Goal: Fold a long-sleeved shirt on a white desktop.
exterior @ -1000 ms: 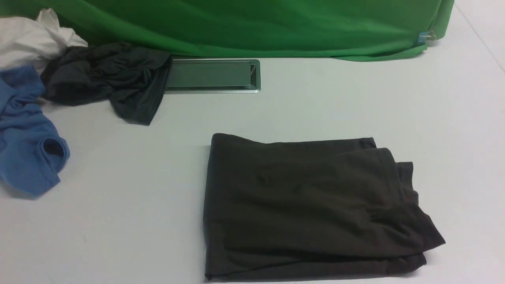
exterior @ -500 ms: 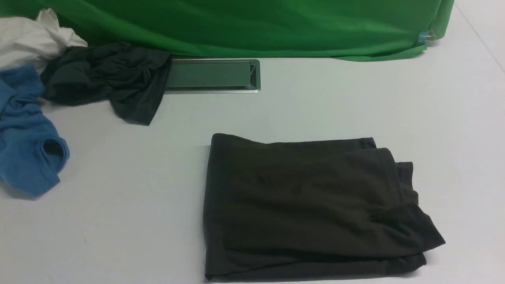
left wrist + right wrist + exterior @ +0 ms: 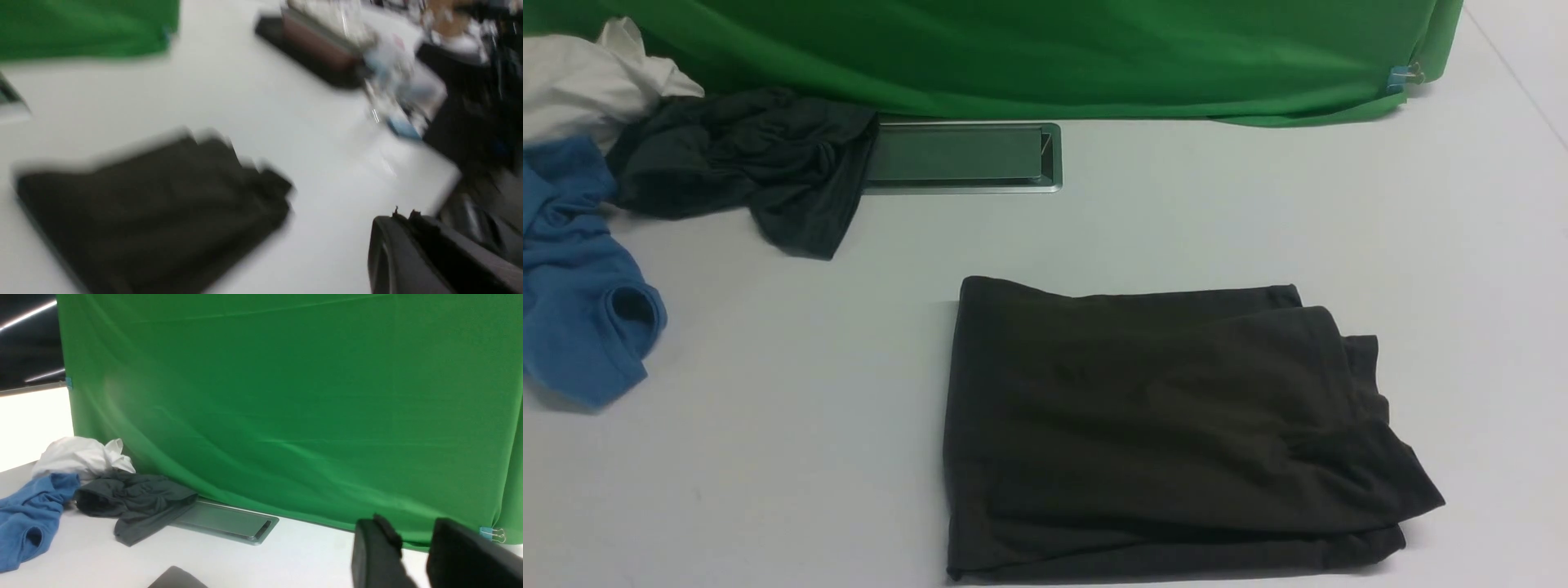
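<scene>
A: One shirt (image 3: 1168,425), folded, lies on the desk (image 3: 1217,220), near-right of centre.
B: Grippers?
A: Right gripper (image 3: 416,555) narrowly parted, holding nothing. Left gripper (image 3: 404,245): shut, holding nothing.

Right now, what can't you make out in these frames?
- Shirt print and neck label: front view, hidden inside the folds.
- Left claw: left wrist view, motion-blurred and cut by the frame edge.
- Right claw: right wrist view, finger bases cut off at the bottom edge.
- White garment: front view, cut by the left edge; type unclear.
</scene>
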Robot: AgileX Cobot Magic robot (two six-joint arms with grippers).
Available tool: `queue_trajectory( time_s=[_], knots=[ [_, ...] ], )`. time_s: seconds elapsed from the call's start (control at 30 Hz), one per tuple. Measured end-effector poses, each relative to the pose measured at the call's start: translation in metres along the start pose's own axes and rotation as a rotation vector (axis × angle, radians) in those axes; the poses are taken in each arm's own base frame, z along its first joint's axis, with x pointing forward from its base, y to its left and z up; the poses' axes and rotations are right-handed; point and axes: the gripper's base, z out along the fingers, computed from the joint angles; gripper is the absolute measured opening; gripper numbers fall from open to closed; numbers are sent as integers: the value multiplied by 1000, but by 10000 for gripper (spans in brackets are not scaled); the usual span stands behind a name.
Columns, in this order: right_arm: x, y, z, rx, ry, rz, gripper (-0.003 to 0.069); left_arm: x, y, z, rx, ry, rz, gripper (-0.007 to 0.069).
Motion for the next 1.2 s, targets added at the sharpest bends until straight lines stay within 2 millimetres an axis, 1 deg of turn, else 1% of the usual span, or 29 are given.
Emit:
queue_trajectory(
  time_s=[0.03, 0.07, 0.1, 0.17, 0.23, 0.3, 0.33, 0.37, 0.43, 0.47, 0.5, 0.53, 0.57, 0.67, 0.7, 0.73, 0.77, 0.83, 0.9, 0.97, 1.03, 1.1, 1.2],
  knots=[
    [0, 0, 0, 0, 0, 0, 235, -6, 2, 1, -24, -55, 33, 17],
    [0, 0, 0, 0, 0, 0, 235, -7, 3, 2, -32, -65, 44, 17],
    [0, 0, 0, 0, 0, 0, 236, -15, 6, 3, -63, -132, 80, 17],
    [0, 0, 0, 0, 0, 0, 236, -20, 10, 6, -95, -177, 108, 17],
    [0, 0, 0, 0, 0, 0, 236, -24, 20, 13, -181, -200, 127, 17],
    [0, 0, 0, 0, 0, 0, 236, -23, 29, 18, -251, -197, 112, 17],
    [0, 0, 0, 0, 0, 0, 236, -20, 38, 22, -324, -200, 84, 17],
    [0, 0, 0, 0, 0, 0, 236, -17, 42, 25, -363, -196, 81, 17],
    [0, 0, 0, 0, 0, 0, 236, -10, 50, 30, -443, -187, 116, 17],
    [0, 0, 0, 0, 0, 0, 236, -3, 55, 35, -489, -179, 166, 17],
    [0, 0, 0, 0, 0, 0, 236, -2, 56, 36, -488, -182, 167, 17],
    [0, 0, 0, 0, 0, 0, 236, 4, 61, 41, -525, -204, 230, 17],
    [0, 0, 0, 0, 0, 0, 237, 12, 65, 44, -547, -222, 250, 17],
    [0, 0, 0, 0, 0, 1, 237, 41, 78, 50, -609, -236, 237, 17],
    [0, 0, 0, 0, 0, 1, 237, 54, 82, 51, -631, -228, 226, 17],
    [0, 0, 0, 0, 0, 1, 237, 59, 84, 52, -639, -222, 222, 17],
    [0, 0, 0, 0, 0, 2, 237, 80, 91, 54, -668, -193, 209, 17],
    [0, 0, 0, 0, 0, 2, 238, 103, 98, 56, -695, -162, 193, 17],
    [0, 0, 0, 0, 0, 2, 239, 130, 108, 60, -731, -104, 175, 18],
    [0, 0, 0, 0, 0, 2, 239, 137, 111, 61, -745, -81, 165, 18],
    [0, 0, 0, 0, 0, 2, 239, 154, 118, 63, -775, -22, 137, 18],
    [0, 0, 0, 0, 0, 2, 239, 162, 120, 64, -782, 4, 126, 18],
    [0, 0, 0, 0, 0, 2, 239, 162, 121, 65, -778, -9, 127, 18]
  ],
)
